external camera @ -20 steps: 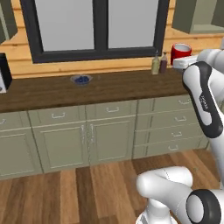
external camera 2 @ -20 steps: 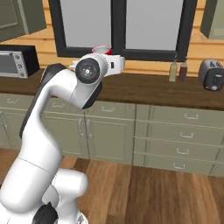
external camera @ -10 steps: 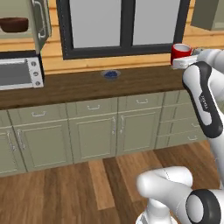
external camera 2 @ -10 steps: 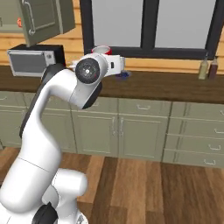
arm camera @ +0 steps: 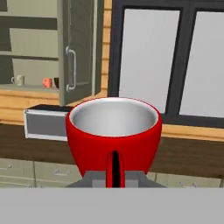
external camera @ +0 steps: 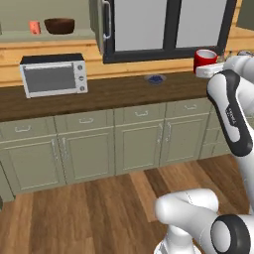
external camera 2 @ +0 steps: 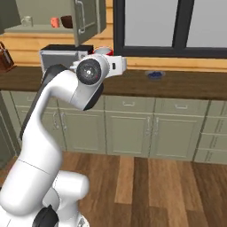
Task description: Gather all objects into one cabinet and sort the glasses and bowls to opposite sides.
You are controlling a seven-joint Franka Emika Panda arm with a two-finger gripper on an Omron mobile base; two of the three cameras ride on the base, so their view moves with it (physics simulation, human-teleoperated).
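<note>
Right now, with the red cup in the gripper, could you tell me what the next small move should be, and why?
Probably carry the red cup left toward the open wall cabinet. The gripper holds it upright over the counter, and the salmon-orange cup and brown bowl already sit on that shelf.

The red cup hides the tool's tips; the door covers the bowl.

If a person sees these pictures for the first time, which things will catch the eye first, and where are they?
First comes the bright red cup, held in the gripper in front of the dark-framed window. Next is the open wall cabinet at the upper left, where a salmon-orange cup and a dark brown bowl stand on the shelf. Below it, a microwave sits on the dark counter.
</note>
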